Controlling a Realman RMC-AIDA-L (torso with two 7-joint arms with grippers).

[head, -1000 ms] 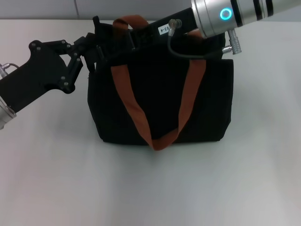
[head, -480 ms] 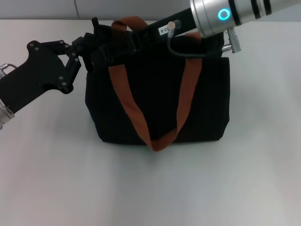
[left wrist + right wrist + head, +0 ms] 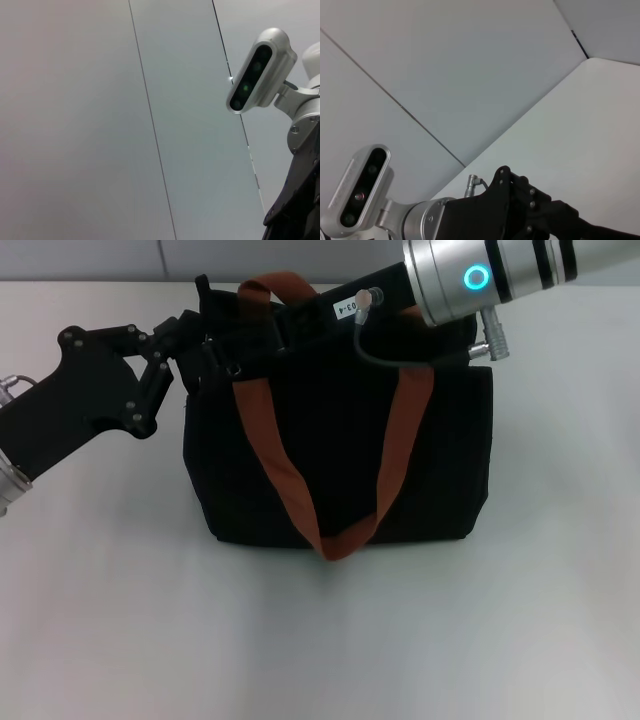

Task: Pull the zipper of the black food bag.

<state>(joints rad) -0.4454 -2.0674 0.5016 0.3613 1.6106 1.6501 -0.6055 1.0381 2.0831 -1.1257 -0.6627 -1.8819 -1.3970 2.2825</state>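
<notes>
Overall, your head view shows the black food bag [image 3: 340, 455] standing upright on the white bench [image 3: 320, 640], toward the far side, slightly left of centre. Two orange-brown straps [image 3: 275, 465] run down its near face and meet in a loop at its lower edge.

Your left tool [image 3: 195, 345] sits at the bag's far left top corner, its black linkage touching the fabric there. You cannot tell from this view how far its fingers are apart, nor whether they hold the fabric, because black lies on black.

Your right tool [image 3: 255, 325] reaches in from the far right along the bag's top edge, its silver arm section above the right corner. Its tip lies over the top edge near the left strap. A small metal glint [image 3: 232, 367] shows just below it; whether that is the zipper cannot be confirmed, and the tool's opening cannot be told.

Your left wrist view shows a pale panelled wall [image 3: 125, 120], a camera housing [image 3: 257, 70] and the right tool's black linkage.

Your right wrist view shows the wall, the bench surface, and the left tool's black linkage [image 3: 530, 205] farther off.
</notes>
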